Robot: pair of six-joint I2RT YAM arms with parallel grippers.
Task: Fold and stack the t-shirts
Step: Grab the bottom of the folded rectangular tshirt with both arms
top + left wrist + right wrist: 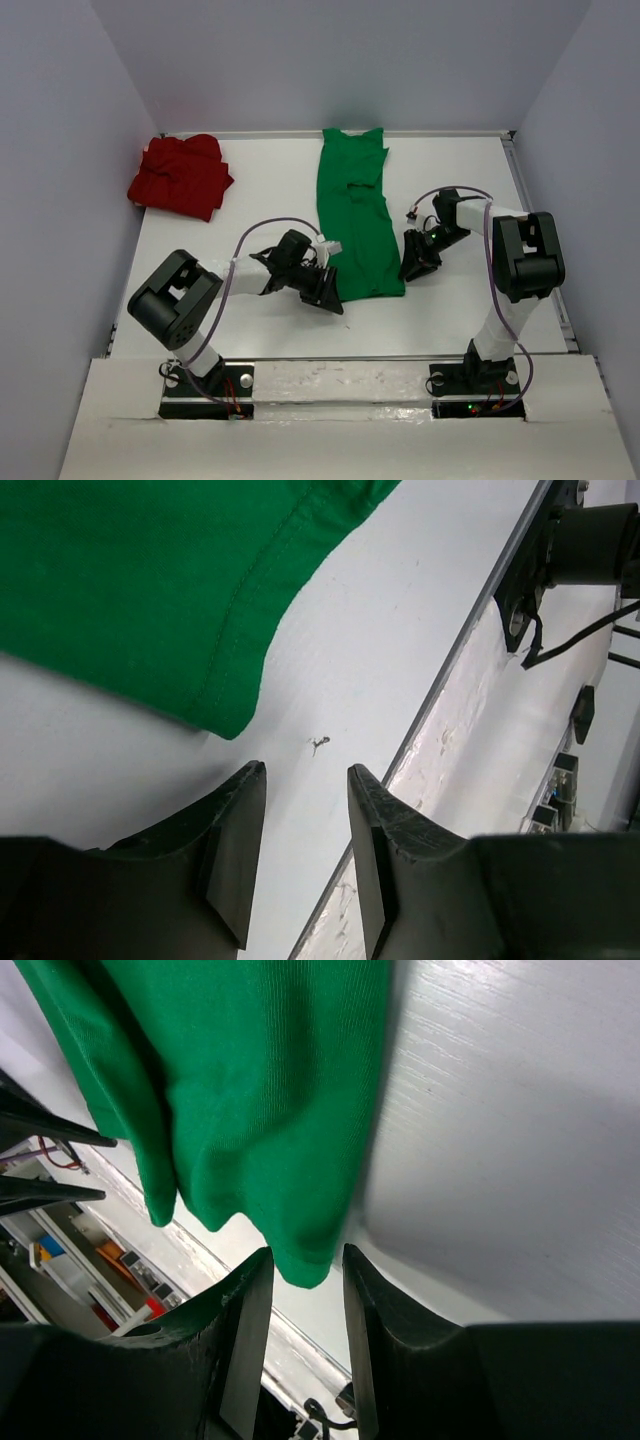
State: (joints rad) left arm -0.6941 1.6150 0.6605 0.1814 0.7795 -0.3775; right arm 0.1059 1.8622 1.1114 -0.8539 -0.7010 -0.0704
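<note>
Viewing from above, green t-shirt [355,215]: lies on the table [260,210] as a long narrow strip, sides apparently turned in. Its near hem sits between the two grippers.
Top view, left gripper [328,295]: low over the table, at the hem's near-left corner, touching or just beside it; I cannot tell which from here.
Top view, right gripper [415,268]: low, just beside the hem's right corner.
Top view, red t-shirt [180,178]: loosely folded into a compact rectangle, well apart from the left gripper, far beyond it and off to its left.
Left wrist view, left gripper [305,770]: fingers spread, nothing between them. The green cloth's stitched corner [225,715] lies just beyond and to the left of the tips, not touching.
Left wrist view, surroundings: bare table ahead of the tips, and the table's near edge strip [470,720] to the right.
Right wrist view, right gripper [303,1252]: fingers apart. A corner of the green cloth [260,1090] reaches the mouth of the gap, and no clamping is visible.
Progress, judged: the lengthwise fold of the green shirt looks done. The crosswise fold is not yet made, and both grippers are placed for the hem corners.
Remaining, judged: grip both corners, carry the hem toward the collar, then stack it with the already folded red shirt.
Risk, judged: the left tips sit off the corner, so closing there could miss the cloth.
</note>
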